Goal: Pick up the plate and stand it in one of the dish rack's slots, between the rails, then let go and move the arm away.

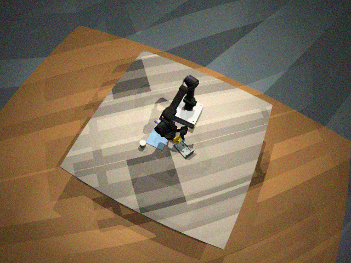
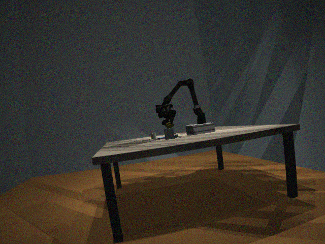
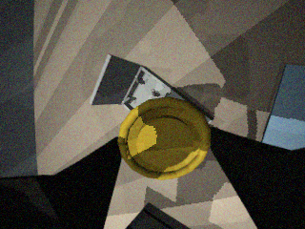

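My black parallel-jaw gripper (image 3: pixel 164 143) is clamped on the round yellow plate (image 3: pixel 164 137), my fingers spread wide across its rim on either side. In the wrist view the plate's hollow face is turned toward my camera. I hold it in the air just above the small grey metal dish rack (image 1: pixel 183 149), which stands on the pale striped table top (image 1: pixel 215 170). A light blue flat sheet (image 1: pixel 156 139) lies beside the rack, with a small white cylinder (image 1: pixel 142 143) just beyond it. My grey base plate (image 1: pixel 189 114) sits behind them.
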{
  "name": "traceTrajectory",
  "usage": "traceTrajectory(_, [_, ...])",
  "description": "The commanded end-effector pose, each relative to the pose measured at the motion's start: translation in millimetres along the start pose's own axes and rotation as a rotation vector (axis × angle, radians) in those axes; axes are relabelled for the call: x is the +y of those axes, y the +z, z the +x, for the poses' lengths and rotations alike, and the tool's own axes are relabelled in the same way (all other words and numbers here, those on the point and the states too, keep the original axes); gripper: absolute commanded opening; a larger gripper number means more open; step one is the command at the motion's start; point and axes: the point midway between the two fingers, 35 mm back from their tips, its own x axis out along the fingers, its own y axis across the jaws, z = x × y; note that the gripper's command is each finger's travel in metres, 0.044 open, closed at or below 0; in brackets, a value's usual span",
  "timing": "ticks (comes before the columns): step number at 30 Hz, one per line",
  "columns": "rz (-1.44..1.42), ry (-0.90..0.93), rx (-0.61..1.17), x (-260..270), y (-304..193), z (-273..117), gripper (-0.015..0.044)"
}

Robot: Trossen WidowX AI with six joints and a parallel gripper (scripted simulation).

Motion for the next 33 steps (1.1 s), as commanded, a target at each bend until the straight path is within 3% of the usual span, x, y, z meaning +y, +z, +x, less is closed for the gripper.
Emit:
traceTrajectory(1, [-0.092,0.071,-0.055,-2,-1,9,0.0000])
traceTrajectory(15, [-0.413,0.230,-0.304,-5,-7,22,0.0000])
traceTrajectory(33, [-0.809,0.281,-0.708,-1,-23,19,0.0000])
